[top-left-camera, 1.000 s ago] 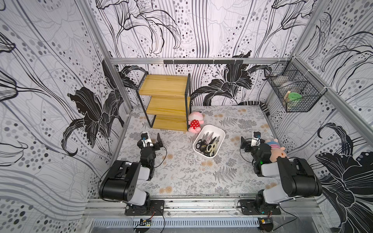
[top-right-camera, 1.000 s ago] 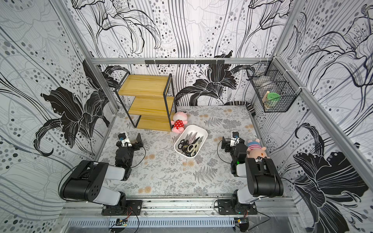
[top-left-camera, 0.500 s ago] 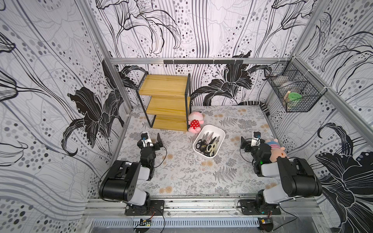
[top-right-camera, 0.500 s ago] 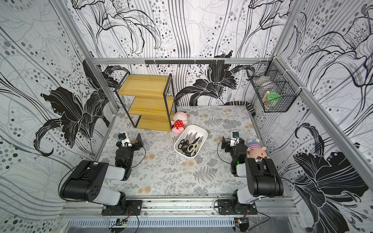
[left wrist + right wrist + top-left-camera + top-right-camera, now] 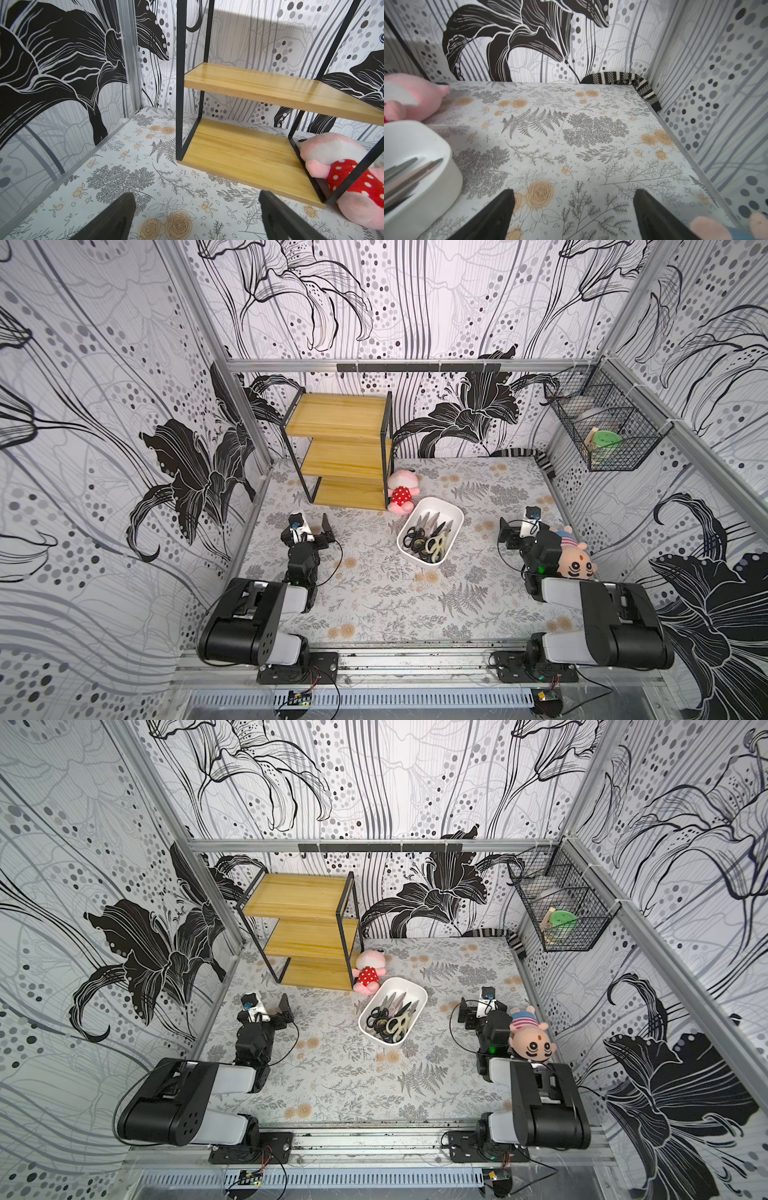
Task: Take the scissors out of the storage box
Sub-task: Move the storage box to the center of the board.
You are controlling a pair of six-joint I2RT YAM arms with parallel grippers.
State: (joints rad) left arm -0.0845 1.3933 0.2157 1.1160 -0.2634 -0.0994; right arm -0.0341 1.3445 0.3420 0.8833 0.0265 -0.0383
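Observation:
The storage box (image 5: 452, 508) (image 5: 417, 989), a shallow white tray, lies slanted in the middle of the table in both top views. Several scissors (image 5: 427, 536) (image 5: 390, 1020) lie heaped in it, mostly black-handled, one pair cream. My left gripper (image 5: 311, 527) (image 5: 269, 1006) is raised over the table's left, well away from the box, open and empty. Opposite, on the box's right, my right gripper (image 5: 521, 526) (image 5: 478, 1007) is also open and empty. The left wrist view shows only floral table between my left gripper's (image 5: 196, 195) fingers. In the right wrist view, my right gripper (image 5: 573, 192) is beside the box's wall (image 5: 446, 166), with scissors blades (image 5: 406, 168) showing.
A three-tier wooden shelf (image 5: 345, 448) stands at the back left, a pink plush doll in a red dotted dress (image 5: 401, 491) against it, just behind the box. A pig plush (image 5: 573, 558) lies on the table beside the right arm. A wire basket (image 5: 606, 431) hangs on the right wall.

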